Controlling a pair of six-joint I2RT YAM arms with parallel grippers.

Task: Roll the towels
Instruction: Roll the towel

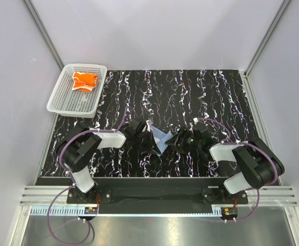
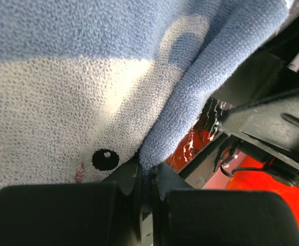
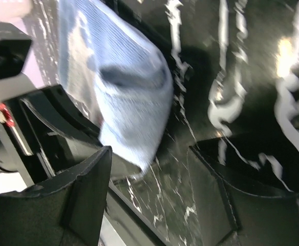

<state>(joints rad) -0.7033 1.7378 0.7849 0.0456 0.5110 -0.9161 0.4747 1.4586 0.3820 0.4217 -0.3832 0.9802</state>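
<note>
The light blue towel (image 1: 160,137) hangs folded between the two grippers at the middle of the table. In the left wrist view it (image 2: 88,77) fills the frame, with a white patch and a black eye print. My left gripper (image 2: 148,177) is shut on a fold of this towel; it shows in the top view (image 1: 148,139) too. My right gripper (image 3: 149,169) is open at the right of the towel (image 3: 124,87), with a corner of it between its fingers; it shows in the top view (image 1: 176,139). The orange towel (image 1: 84,82) lies bunched in the white mesh basket (image 1: 62,100).
The basket stands at the table's far left corner. The black marbled table (image 1: 190,92) is walled by grey panels on three sides. A metal rail (image 1: 154,197) runs along the near edge by the arm bases.
</note>
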